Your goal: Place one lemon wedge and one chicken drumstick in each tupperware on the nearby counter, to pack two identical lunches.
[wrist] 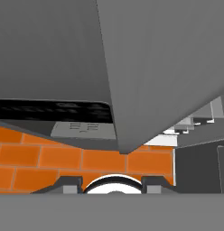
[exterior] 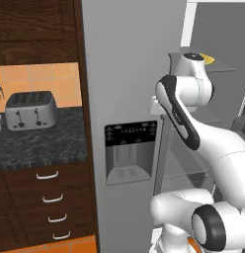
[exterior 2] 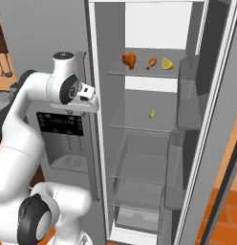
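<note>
You're at the fetching step: hand (wrist: 112, 182) part-spread, holding nothing. Next, reach into the fridge (exterior 2: 144, 122) for a drumstick (exterior 2: 129, 60).

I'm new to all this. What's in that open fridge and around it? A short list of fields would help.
Fridge: door open, shelves in view
Top shelf: two chicken drumsticks, a larger one and a smaller one, with a lemon wedge to their right
Second shelf: one small lemon wedge, alone
Counter: silver toaster on it
Arm: raised beside the fridge, not touching any food
Jaws: empty; tips low in the hand view, orange floor tiles beyond them
</note>
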### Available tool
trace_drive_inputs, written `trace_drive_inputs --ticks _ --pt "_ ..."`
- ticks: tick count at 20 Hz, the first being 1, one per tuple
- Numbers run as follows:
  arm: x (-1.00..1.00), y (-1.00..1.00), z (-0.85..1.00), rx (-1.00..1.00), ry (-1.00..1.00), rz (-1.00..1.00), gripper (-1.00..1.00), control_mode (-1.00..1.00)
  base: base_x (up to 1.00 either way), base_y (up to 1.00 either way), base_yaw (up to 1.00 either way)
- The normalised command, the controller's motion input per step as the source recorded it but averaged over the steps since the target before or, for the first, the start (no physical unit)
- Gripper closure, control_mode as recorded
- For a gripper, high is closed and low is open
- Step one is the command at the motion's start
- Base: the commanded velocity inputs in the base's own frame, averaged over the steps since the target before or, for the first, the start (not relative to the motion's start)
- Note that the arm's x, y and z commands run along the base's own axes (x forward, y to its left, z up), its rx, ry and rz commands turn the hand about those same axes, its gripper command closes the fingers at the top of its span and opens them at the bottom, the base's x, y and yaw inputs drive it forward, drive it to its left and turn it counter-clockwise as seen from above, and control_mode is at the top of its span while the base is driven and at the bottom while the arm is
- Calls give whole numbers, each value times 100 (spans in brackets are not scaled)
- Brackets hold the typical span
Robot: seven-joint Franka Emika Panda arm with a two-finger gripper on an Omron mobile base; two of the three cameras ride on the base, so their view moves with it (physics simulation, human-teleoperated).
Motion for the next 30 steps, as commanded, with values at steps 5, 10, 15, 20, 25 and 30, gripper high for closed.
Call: trace_drive_inputs --ticks 5,10,15,20,25,30 --pt "0 0 0 0 0 0 -100 100 -4 -6 0" --pt "0 0 0 0 0 0 -100 100 -1 -36 0" --pt "0 0 0 0 0 0 -100 100 0 -42 0" --pt "0 0 0 0 0 0 -100 100 0 -39 -1" --pt "0 0 0 0 0 0 -100 100 4 -9 -19" --pt "0 0 0 0 0 0 -100 100 5 -44 -8"
